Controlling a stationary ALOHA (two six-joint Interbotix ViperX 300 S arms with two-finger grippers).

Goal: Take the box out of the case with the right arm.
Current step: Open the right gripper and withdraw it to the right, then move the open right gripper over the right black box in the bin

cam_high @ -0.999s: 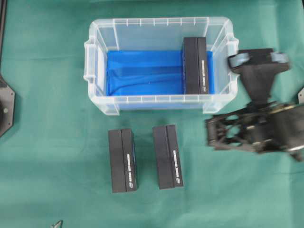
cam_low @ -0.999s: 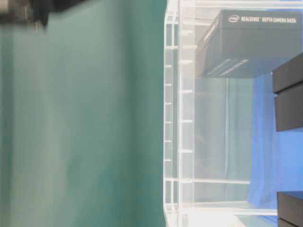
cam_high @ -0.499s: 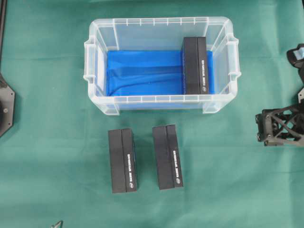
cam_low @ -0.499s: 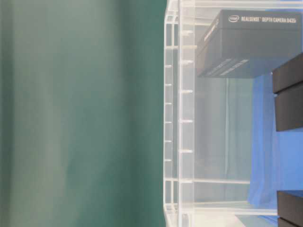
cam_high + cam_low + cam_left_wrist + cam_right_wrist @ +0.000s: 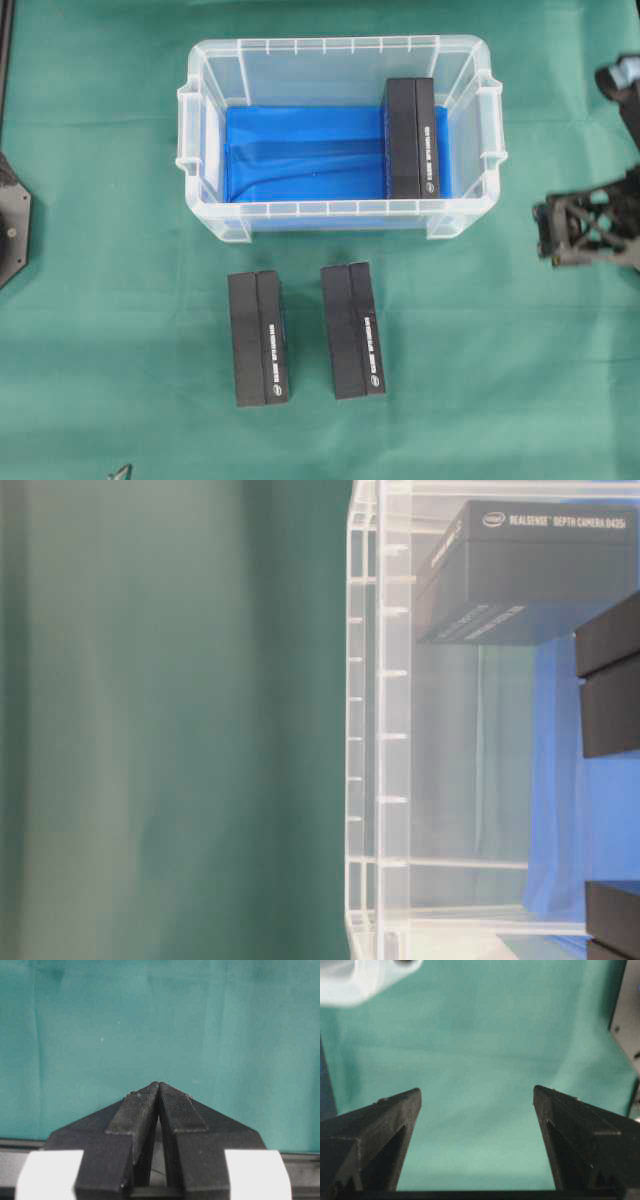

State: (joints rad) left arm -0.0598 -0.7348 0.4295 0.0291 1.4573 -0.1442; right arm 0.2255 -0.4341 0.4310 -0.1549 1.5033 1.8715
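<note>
The case point(image 5: 200, 110), a clear tub with a blue floor, sits at the upper middle of the green cloth. One black box point(image 5: 411, 138) stands inside it against the right end, and shows through the wall point(image 5: 380, 730) in the table-level view as a box point(image 5: 530, 570). My right gripper point(image 5: 548, 230) hovers at the right edge of the overhead view, clear of the case. In its wrist view the right gripper point(image 5: 476, 1097) is open with only cloth between the fingers. The left gripper point(image 5: 159, 1085) is shut on nothing over bare cloth.
Two more black boxes point(image 5: 258, 338) point(image 5: 352, 330) lie side by side on the cloth in front of the case. A black arm base point(image 5: 10, 225) sits at the left edge. A corner of the case's rim point(image 5: 365, 977) shows in the right wrist view.
The right arm has pulled back from beside the case's right end to the right edge of the overhead view, then shifted slightly up. No box has moved.
</note>
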